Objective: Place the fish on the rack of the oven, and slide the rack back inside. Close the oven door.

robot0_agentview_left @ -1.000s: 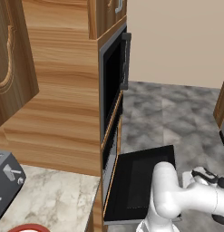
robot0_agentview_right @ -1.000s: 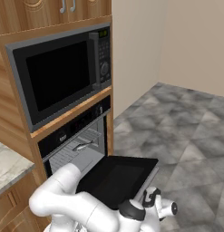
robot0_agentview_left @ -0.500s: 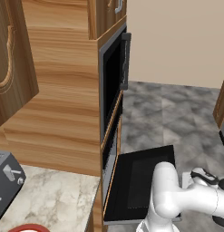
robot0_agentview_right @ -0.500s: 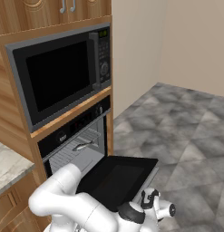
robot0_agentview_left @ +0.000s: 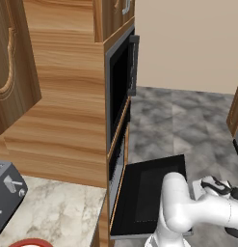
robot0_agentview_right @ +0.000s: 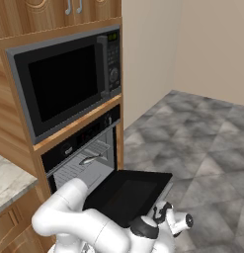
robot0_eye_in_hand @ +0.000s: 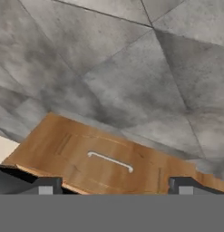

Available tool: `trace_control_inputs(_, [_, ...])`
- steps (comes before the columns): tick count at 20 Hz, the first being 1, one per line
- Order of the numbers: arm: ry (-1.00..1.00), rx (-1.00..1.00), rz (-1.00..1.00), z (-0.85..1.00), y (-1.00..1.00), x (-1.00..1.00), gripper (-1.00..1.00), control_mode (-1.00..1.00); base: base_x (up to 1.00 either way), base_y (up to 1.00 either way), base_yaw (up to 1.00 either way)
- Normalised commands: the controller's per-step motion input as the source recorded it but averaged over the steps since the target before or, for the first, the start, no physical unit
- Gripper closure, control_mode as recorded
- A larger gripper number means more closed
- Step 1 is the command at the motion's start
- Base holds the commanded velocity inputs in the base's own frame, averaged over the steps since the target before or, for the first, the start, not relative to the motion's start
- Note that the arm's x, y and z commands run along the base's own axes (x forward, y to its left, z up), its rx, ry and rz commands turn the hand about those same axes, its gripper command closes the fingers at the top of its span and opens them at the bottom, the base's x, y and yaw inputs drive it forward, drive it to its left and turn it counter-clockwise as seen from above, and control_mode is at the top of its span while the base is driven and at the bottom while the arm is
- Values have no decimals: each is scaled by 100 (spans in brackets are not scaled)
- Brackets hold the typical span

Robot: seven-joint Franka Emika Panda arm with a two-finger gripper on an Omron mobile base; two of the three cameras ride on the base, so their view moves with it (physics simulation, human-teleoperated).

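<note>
Lying along the rack's (robot0_agentview_right: pixel 89 165) middle inside the oven (robot0_agentview_right: pixel 84 158), the fish (robot0_agentview_right: pixel 90 159) looks placed; the oven door (robot0_agentview_right: pixel 126 193) hangs flat open, so closing remains; the gripper (robot0_agentview_right: pixel 163 213), jaws spread wide and empty, hovers just past the door's front edge, likely to lift it.
</note>
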Motion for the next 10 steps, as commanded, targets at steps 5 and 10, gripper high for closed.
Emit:
trace_control_inputs(5, [22, 10, 37, -100, -64, -16, -100, -100, 0, 0, 0])
trace_control_inputs(10, [24, 12, 30, -100, -72, -17, -100, -100, 0, 0, 0])
